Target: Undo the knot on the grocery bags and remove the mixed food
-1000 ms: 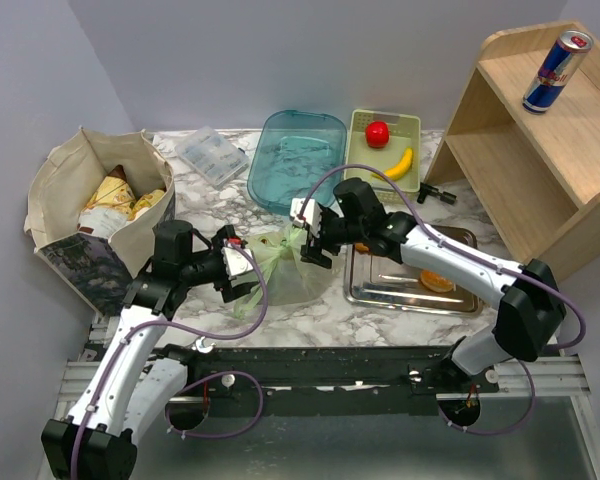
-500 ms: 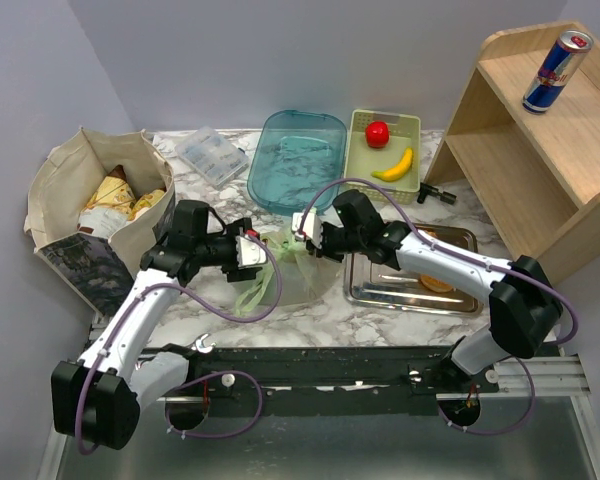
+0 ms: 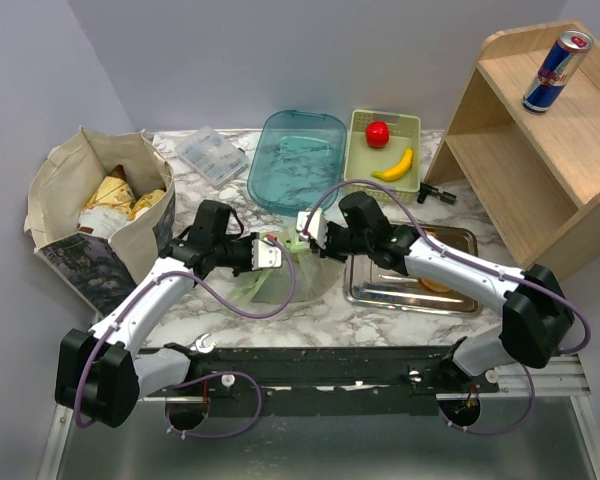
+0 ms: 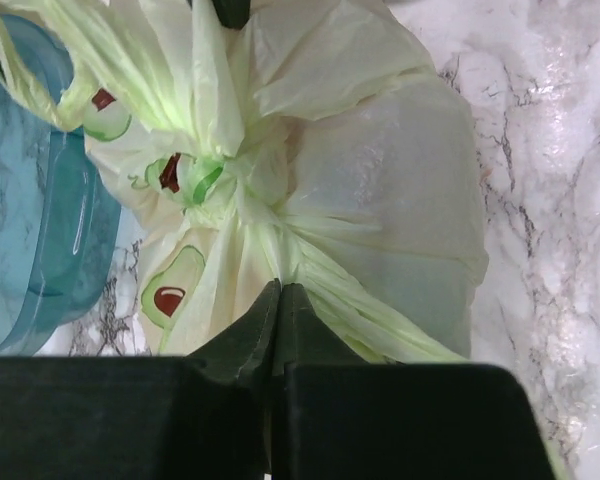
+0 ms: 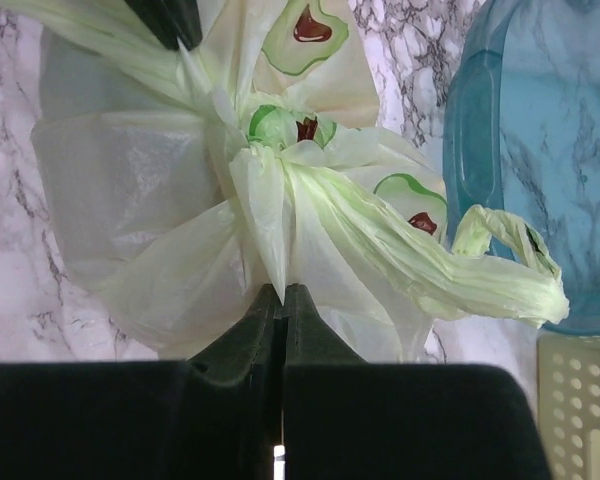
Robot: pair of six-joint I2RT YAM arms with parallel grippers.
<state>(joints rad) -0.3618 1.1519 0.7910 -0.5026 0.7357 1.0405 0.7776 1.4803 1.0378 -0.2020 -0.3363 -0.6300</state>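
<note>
The pale green grocery bag (image 3: 280, 283) with avocado prints lies on the marble between my arms. Its knot (image 4: 225, 180) is a bunched twist, also seen from the other side as the knot (image 5: 275, 135). My left gripper (image 4: 278, 287) is shut on a strand of bag fabric just below the knot. My right gripper (image 5: 282, 290) is shut on a flap of the same bag on the opposite side. Seen from above, the left gripper (image 3: 283, 255) and right gripper (image 3: 300, 240) meet over the bag. The beige tote (image 3: 80, 240) stands at the left with wrapped packs (image 3: 115, 195) inside.
A teal tub (image 3: 295, 160) sits just behind the bag. Beside it, a pale basket (image 3: 410, 130) holds a red item (image 3: 378, 133) and a banana (image 3: 395, 165). A metal tray (image 3: 380, 293) lies at the right, near a wooden shelf (image 3: 520, 150) with a can (image 3: 557, 70).
Both arms moved in toward the green bag from either side. Both grippers went from open to shut, pinching bag fabric beside the knot.
</note>
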